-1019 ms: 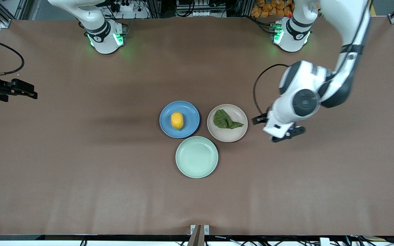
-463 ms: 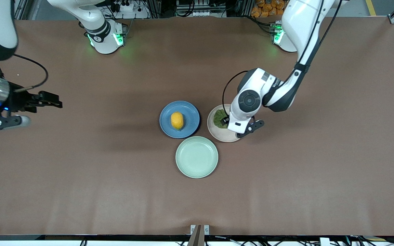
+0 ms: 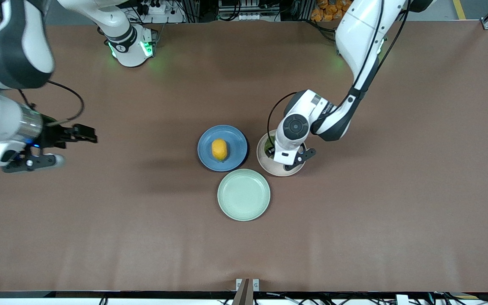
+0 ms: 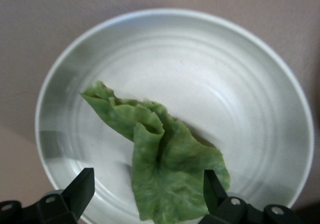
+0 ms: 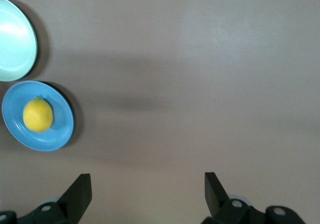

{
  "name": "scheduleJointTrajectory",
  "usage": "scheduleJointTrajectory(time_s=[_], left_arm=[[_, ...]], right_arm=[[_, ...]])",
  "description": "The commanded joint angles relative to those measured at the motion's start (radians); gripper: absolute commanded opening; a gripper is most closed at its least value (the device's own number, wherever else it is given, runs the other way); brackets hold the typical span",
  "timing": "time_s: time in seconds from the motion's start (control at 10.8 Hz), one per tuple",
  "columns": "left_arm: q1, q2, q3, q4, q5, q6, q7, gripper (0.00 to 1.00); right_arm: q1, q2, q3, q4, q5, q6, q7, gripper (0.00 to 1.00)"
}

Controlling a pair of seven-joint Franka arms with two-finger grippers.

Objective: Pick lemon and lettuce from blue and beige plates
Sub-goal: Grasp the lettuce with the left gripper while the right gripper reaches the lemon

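Note:
The lemon [image 3: 219, 149] lies on the blue plate [image 3: 205, 148] at mid-table; both also show in the right wrist view, the lemon [image 5: 38, 114] on the blue plate [image 5: 61, 134]. The lettuce [image 4: 165, 169] lies in the beige plate [image 4: 225, 84], which stands beside the blue plate toward the left arm's end. In the front view my left hand covers most of the beige plate [image 3: 269, 166]. My left gripper [image 3: 288, 159] is open low over the beige plate, its fingers [image 4: 147, 196] on either side of the leaf's broad end, not closed on it. My right gripper [image 3: 32, 162] is open and empty [image 5: 147, 196] over bare table toward the right arm's end.
An empty mint-green plate [image 3: 243, 195] stands nearer the front camera, touching close to both other plates; it also shows in the right wrist view [image 5: 15, 39]. Brown table cover surrounds the plates.
My left arm has swung in from its end of the table and come down over the beige plate and the lettuce. My right arm has moved in toward the plates.

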Motion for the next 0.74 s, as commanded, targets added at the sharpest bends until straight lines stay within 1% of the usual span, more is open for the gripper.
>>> scheduleJointTrajectory(time_s=[0.0,0.09,0.28,0.37,0.46,0.56,0.65], left_arm=[[-0.017,0.012,0.015,0.005,-0.002,0.016,-0.018,0.81],[-0.017,0.015,0.015,0.005,0.001,0.02,-0.019,0.69],[-0.017,0.014,0.015,0.008,0.001,0.02,-0.033,0.24],[-0.016,0.014,0.015,0.01,0.001,0.02,-0.042,0.09],[-0.016,0.011,0.015,0.013,0.001,0.019,-0.047,0.0],[-0.016,0.008,0.015,0.014,0.001,0.019,-0.06,0.0],[-0.016,0.003,0.015,0.016,0.001,0.019,-0.068,0.0]], right_arm=[[0.052,0.039,0.0,-0.001,0.01,0.05,0.087,1.0],[0.078,0.043,0.0,-0.018,0.011,0.064,0.119,1.0],[0.109,0.057,0.0,-0.053,0.019,0.095,0.161,1.0],[0.124,0.057,0.0,-0.075,0.025,0.13,0.226,1.0],[0.156,0.059,0.0,-0.102,0.042,0.183,0.312,1.0],[0.176,0.059,0.009,-0.139,0.045,0.239,0.384,1.0],[0.187,0.063,0.027,-0.164,0.045,0.274,0.411,1.0]])
